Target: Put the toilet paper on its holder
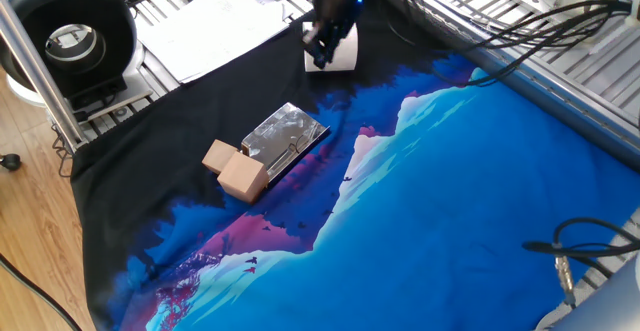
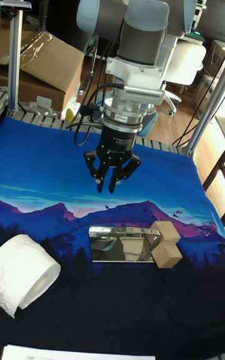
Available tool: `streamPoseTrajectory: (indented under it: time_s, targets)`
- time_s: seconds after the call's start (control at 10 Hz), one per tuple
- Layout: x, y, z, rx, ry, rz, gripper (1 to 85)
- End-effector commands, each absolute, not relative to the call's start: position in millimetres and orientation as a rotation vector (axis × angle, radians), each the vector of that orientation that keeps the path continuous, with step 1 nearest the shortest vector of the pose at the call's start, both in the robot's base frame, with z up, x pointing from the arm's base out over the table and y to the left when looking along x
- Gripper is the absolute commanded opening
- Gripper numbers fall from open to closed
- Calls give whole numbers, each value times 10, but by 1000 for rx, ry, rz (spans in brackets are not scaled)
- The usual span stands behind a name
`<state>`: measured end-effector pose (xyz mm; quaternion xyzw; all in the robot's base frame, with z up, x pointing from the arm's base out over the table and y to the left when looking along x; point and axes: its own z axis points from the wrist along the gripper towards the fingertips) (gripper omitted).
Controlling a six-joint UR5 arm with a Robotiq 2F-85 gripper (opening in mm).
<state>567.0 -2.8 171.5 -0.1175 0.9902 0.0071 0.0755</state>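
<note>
Fingers (image 2: 107,185) nearly together — pointing down

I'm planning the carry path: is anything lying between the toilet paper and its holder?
Nothing visible does. The toilet paper stands near the far edge of the cloth, the holder lies closer in, and only bare cloth shows between them. The printed sheets and the black spool sit off to one side.

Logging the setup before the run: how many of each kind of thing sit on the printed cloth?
toilet paper roll: 1
holder plate: 1
wooden cubes: 2
Total: 4
</note>
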Motion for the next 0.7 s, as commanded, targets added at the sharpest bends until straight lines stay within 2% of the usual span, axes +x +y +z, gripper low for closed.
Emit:
streamPoseTrajectory:
  time_s: [0.0, 0.2, 0.3, 0.6]
  targets:
    - [5582, -201, 1692, -630, 2953, 6, 627]
    - [5601, -448, 1658, -896, 2900, -39, 747]
    - [5666, -543, 1631, -980, 2859, -75, 773]
    - [5793, -649, 1645, -1017, 2821, -164, 777]
